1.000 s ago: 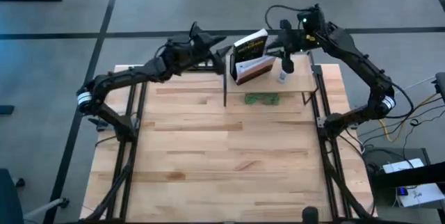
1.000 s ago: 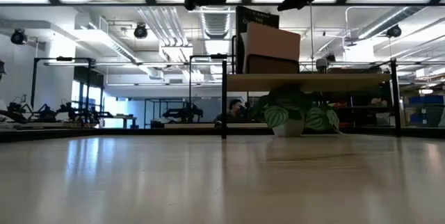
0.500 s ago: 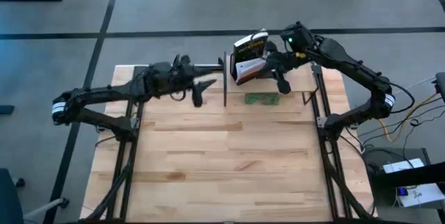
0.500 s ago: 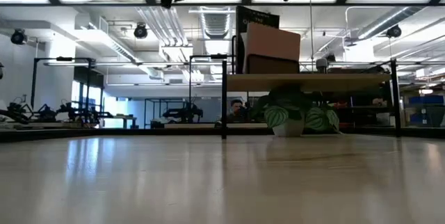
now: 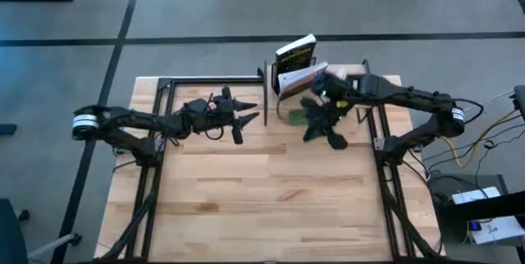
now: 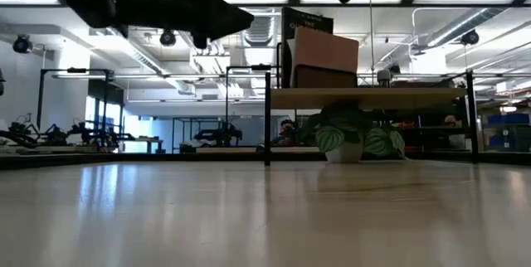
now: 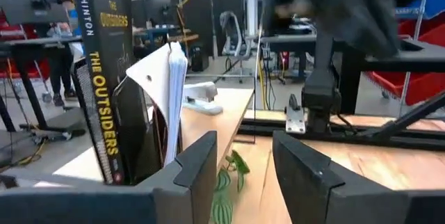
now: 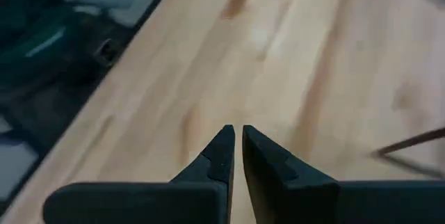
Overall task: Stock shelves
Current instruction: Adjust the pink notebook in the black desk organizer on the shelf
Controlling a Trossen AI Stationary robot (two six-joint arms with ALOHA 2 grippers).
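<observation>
A: So, where does the shelf sit for you right now?

B: At the table's far edge, right of centre. You can see a book standing upright at its left end with a lighter sheaf of pages leaning on it, a stapler on the board, and a small leafy plant underneath between the legs.

A: And its long axis?

B: Your board runs left to right across the table, parallel to the far edge; the book's spine faces your left arm.

A: Which arm is nearer?

B: Your right gripper hangs just in front of the shelf, over the tabletop (fingers nearly closed, a thin gap, nothing between them). Your left gripper is out to the shelf's left, pointing along the board toward the book; its fingers are parted and empty.

A: So the next move?

B: I'd judge that either arm needs something to stock first; neither holds anything.
</observation>
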